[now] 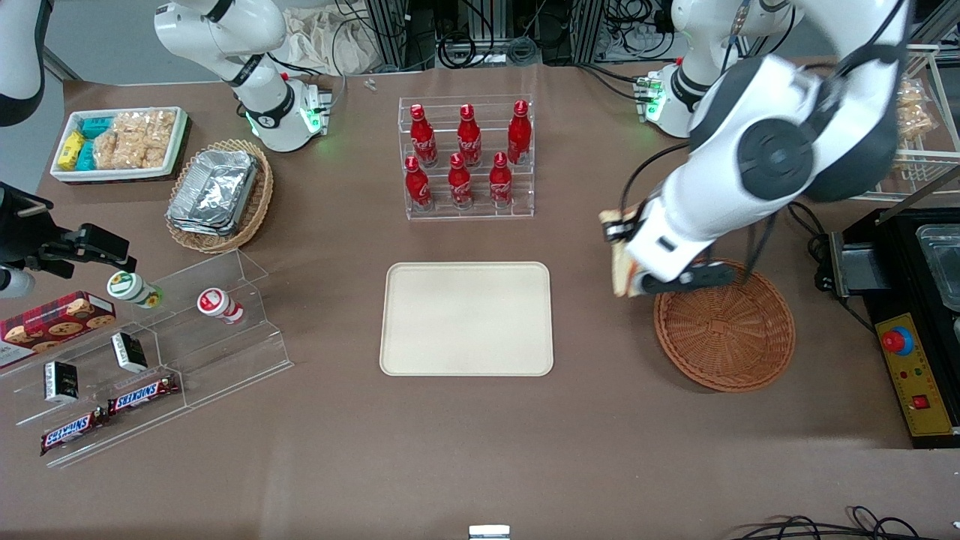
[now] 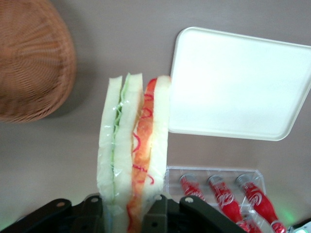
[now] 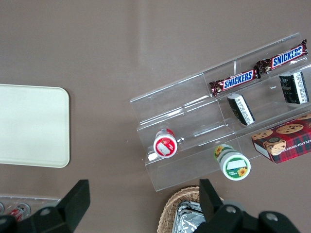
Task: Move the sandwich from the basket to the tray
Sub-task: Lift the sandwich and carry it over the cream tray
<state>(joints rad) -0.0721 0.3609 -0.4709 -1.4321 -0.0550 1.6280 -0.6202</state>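
Between the basket [image 1: 724,326] and the tray [image 1: 466,318], above the table, the gripper [image 1: 628,259] pinches the wrapped sandwich [image 2: 134,145] by one end, clear of both; cola bottles [image 1: 468,154] stand nearby.

Two Snickers bars [image 3: 257,66] lie on a clear stepped stand [image 3: 194,121], well apart from the tray [image 3: 31,126].

Light falls evenly from overhead, so my desk [image 1: 480,450] shows only soft, short shadows. My moving arm smears with motion blur in the front view. From my wrist, the tray [image 2: 243,82] glares nearly white and the sandwich [image 2: 133,150] in my end effector [image 2: 129,213] looks soft, slightly overexposed.
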